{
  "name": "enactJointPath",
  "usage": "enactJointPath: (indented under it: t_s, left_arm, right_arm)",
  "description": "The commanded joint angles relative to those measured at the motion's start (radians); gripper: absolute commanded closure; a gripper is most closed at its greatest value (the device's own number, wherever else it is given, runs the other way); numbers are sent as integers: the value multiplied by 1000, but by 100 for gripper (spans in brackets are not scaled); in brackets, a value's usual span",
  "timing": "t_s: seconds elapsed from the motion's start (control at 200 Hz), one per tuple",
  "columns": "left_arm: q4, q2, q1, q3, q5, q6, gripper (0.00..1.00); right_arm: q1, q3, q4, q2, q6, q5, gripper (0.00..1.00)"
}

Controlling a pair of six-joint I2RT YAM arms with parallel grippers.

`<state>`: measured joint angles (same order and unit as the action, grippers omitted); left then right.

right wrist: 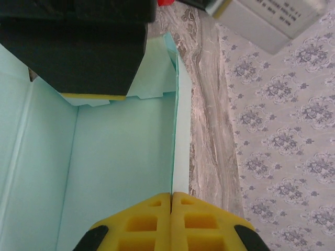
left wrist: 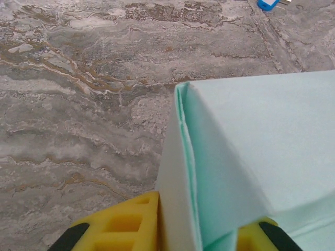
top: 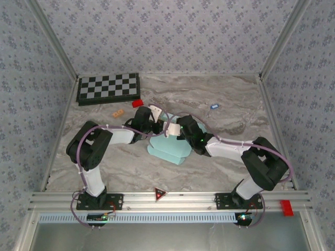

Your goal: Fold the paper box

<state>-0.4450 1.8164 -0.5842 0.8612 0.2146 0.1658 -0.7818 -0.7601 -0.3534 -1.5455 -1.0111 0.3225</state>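
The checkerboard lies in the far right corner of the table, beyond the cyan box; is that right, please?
Not quite: the checkerboard lies in the far left corner of the table, beyond the cyan box, as the top view shows.

You see paper box mid-table | L gripper + R gripper both at its far edge, close together | checkerboard far-left corner | red block near its right end

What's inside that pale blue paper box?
Inside the paper box, bare cyan walls and floor show, with nothing loose. The left claw hides the far corner with its black body.
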Motion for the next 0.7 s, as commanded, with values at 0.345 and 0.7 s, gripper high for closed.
enactJointPath:
  t_s: [0.345, 0.7]
  left_arm:
    - [71, -25, -61, 10, -79, -9, 94]
    - [175, -111, -96, 15, -258, 81, 100]
  right_arm:
    - [-25, -30, 70, 0, 49, -29, 73]
    - [-24, -56, 80, 118, 181, 31, 41]
